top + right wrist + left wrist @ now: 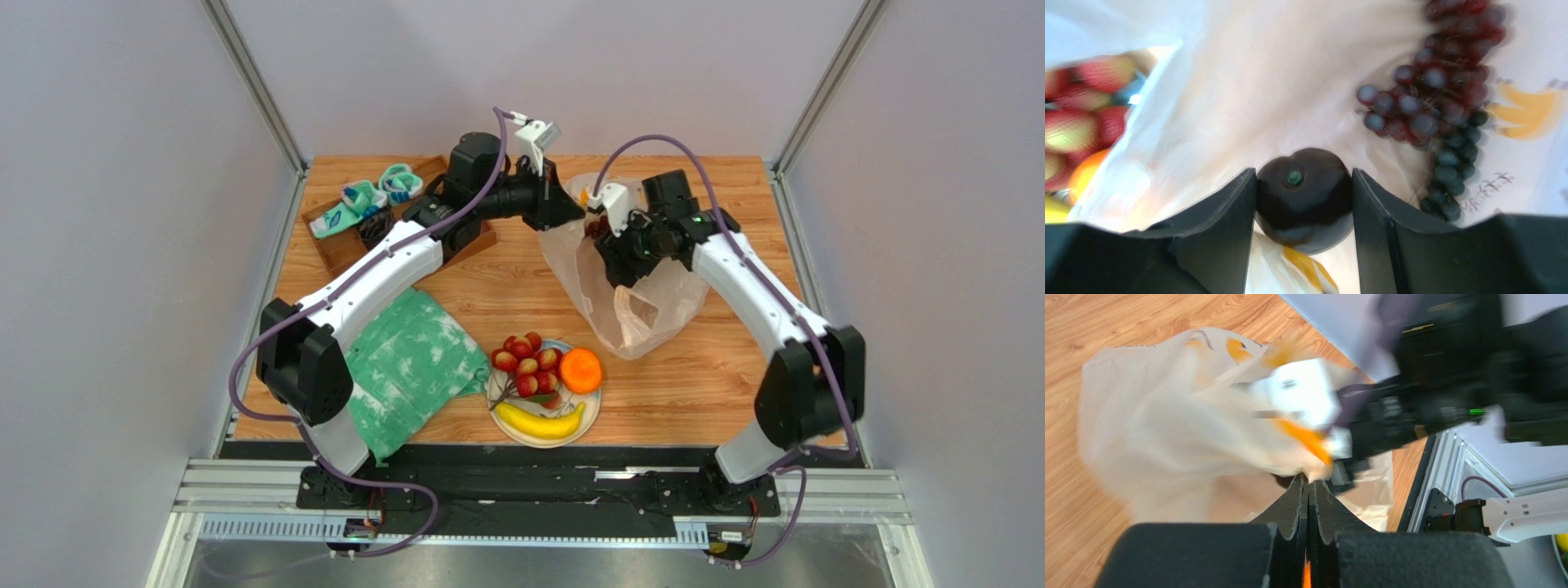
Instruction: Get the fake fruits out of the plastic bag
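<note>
Nearest the arm bases, a plate [593, 422] carries a banana [537, 423], an orange [580, 369] and a cluster of red balls [525, 361], beside a green-white cloth [411, 368]. Beyond, the right gripper [1304, 184] reaches into the plastic bag [638, 312], its tips hidden from above, and clamps a dark round fruit [1306, 208] from both sides, with a grape bunch [1438, 92] lying just past it. The left gripper [1309, 490], still, is pinched tight on the bag's rim. Far left, a wooden tray [337, 251] holds teal items [368, 196] too small to identify.

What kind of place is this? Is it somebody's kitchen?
Probably a robot lab, not a kitchen: two robot arms bolted to a metal rail, plain grey walls round a wooden table, plastic fruit on a plate.
</note>
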